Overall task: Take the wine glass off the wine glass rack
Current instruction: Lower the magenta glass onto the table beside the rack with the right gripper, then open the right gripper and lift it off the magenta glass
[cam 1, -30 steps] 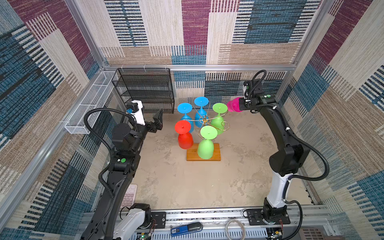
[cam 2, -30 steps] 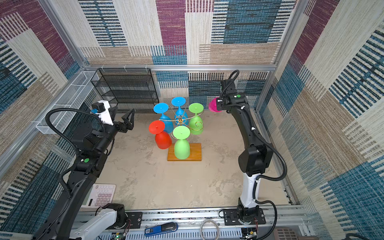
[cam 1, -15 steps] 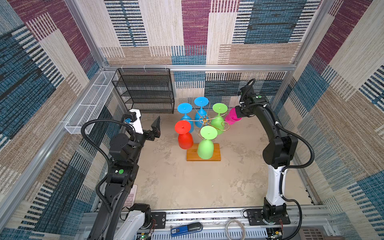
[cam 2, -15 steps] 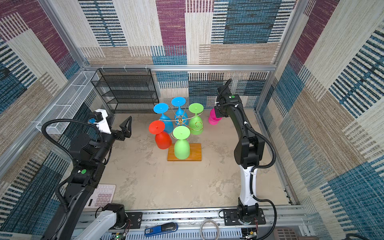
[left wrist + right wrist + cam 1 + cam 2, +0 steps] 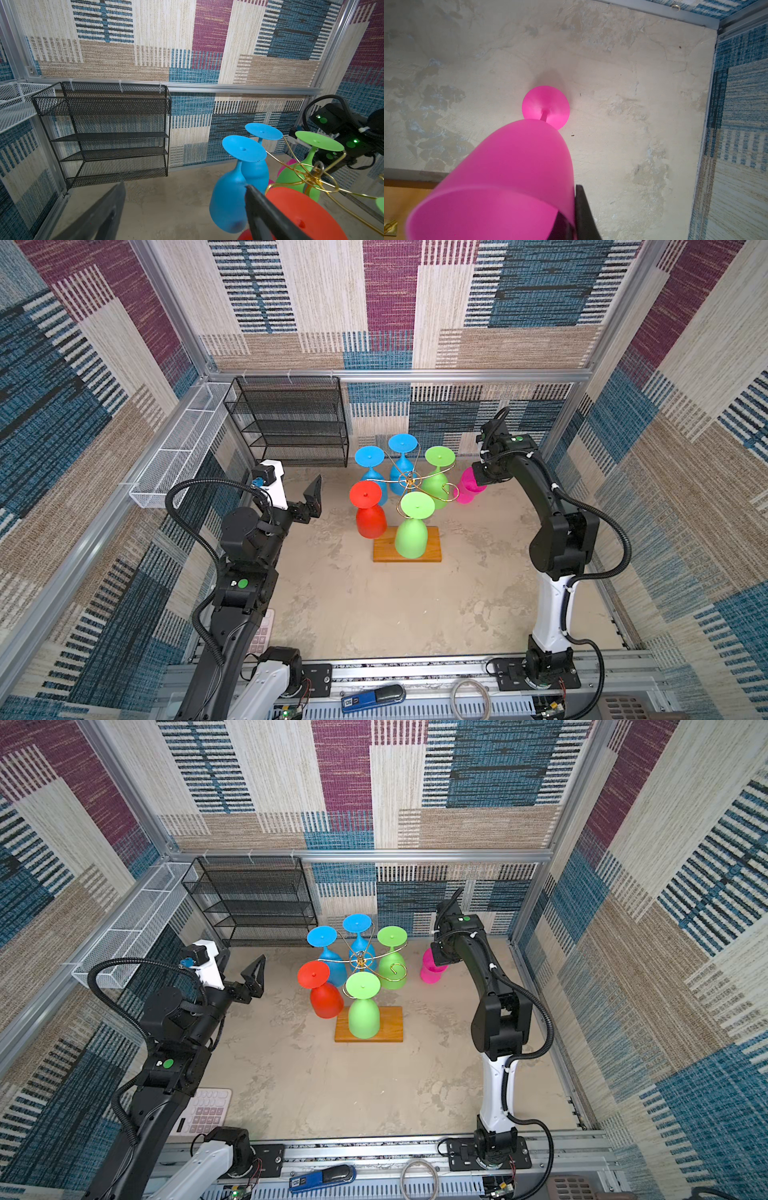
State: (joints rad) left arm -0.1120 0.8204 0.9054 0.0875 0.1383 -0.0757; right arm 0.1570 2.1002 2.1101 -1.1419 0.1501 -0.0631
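The wine glass rack (image 5: 407, 481) (image 5: 360, 960), gold wire on a wooden base (image 5: 432, 551), stands mid-floor. Two blue, two green and one red glass (image 5: 368, 510) hang on it upside down. A pink wine glass (image 5: 467, 491) (image 5: 428, 971) (image 5: 517, 166) stands bowl-up just right of the rack, clear of its arms. Its foot (image 5: 546, 107) is at floor level; I cannot tell if it touches. My right gripper (image 5: 478, 479) (image 5: 439, 960) (image 5: 572, 207) is shut on its rim, one finger inside and one outside. My left gripper (image 5: 297, 494) (image 5: 239, 969) (image 5: 182, 207) hangs open left of the rack, holding nothing.
A black mesh shelf unit (image 5: 291, 423) stands against the back wall. A long white mesh basket (image 5: 178, 448) runs along the left wall. A pink keypad (image 5: 203, 1110) lies near the left arm's base. A blue tool (image 5: 374, 697) and a cable coil (image 5: 469, 697) sit on the front rail.
The right arm has brought the pink glass down from high beside the rack and turned it bowl-up near the floor. The left arm has sunk and drawn back slightly, still open.
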